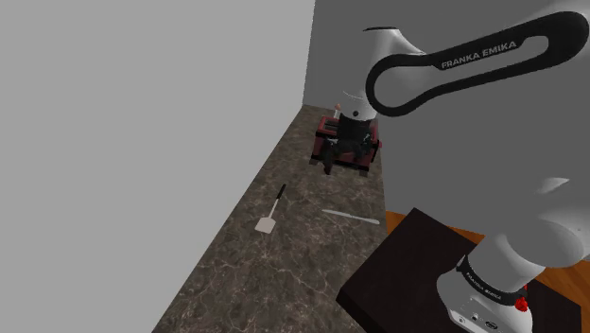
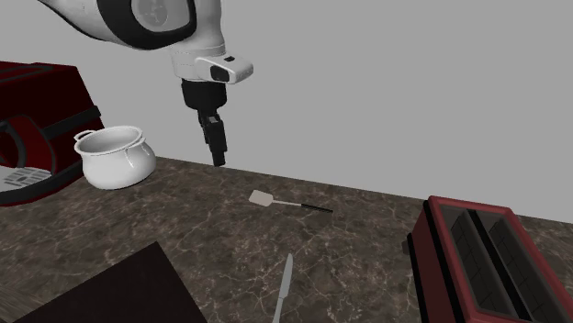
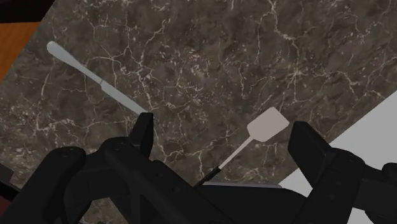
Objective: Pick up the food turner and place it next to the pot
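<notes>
Black gripper [image 3: 222, 127] hangs w/ fingers spread wide, nothing held, above the dark veined counter [image 3: 210, 57]. Pale food turner [image 3: 264, 125] lies flat on it below the hand, under the gap btwn the fingers; a knife [image 3: 95, 76] lies beyond one finger, white pot [image 2: 115, 158] well off to the side

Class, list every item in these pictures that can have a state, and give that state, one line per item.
gripper: open, above the counter, holding nothing
food turner: lying flat on the counter, not held
pot: upright, no lid
knife: lying flat on the counter
toaster: upright, nothing poking out of its slots
</notes>
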You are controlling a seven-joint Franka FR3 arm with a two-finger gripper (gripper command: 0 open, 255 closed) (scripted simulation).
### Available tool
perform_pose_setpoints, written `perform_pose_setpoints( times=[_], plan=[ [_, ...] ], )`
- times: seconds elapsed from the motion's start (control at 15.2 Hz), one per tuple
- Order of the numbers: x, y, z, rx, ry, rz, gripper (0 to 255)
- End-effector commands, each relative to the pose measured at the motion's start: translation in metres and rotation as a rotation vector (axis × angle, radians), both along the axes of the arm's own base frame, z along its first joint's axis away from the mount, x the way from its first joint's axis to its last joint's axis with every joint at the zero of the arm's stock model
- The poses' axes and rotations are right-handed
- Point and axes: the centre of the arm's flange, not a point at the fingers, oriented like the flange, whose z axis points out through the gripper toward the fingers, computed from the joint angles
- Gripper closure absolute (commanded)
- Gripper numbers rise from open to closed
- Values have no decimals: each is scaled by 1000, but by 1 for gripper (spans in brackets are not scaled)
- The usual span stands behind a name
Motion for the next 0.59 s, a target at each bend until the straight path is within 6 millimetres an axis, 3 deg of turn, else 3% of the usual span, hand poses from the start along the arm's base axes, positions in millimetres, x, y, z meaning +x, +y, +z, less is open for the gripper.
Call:
perform_pose_setpoints(
  times=[0.0,0.53],
  plan=[
    [16,8,-22,-4,-5,-53,0],
    [80,31,-101,-28,-21,-253,0]
  ],
)
